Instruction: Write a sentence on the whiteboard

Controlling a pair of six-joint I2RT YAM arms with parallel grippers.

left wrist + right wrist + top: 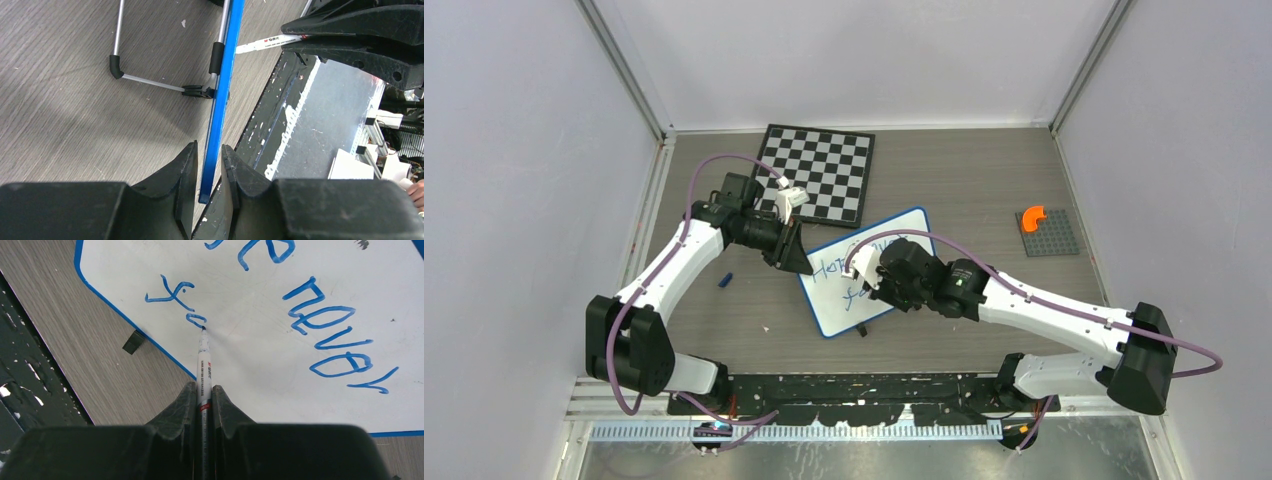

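The whiteboard (906, 234) with a blue rim lies tilted mid-table. Blue writing (836, 270) on it reads "Hope never" (340, 335), with "fa" (175, 297) starting a second line. My right gripper (874, 285) (203, 387) is shut on a white marker (204, 362), whose tip touches the board at the end of the "a". My left gripper (796, 250) (209, 146) is closed round the board's blue rim (222, 85) at its far left corner. The marker (265, 41) and right gripper (350, 30) also show in the left wrist view.
A checkered chessboard (819, 170) lies behind the whiteboard. A grey baseplate (1047, 235) with an orange piece (1030, 218) sits at the right. A small blue cap (724, 279) lies left of the board. The board's metal stand (150, 82) rests on the table.
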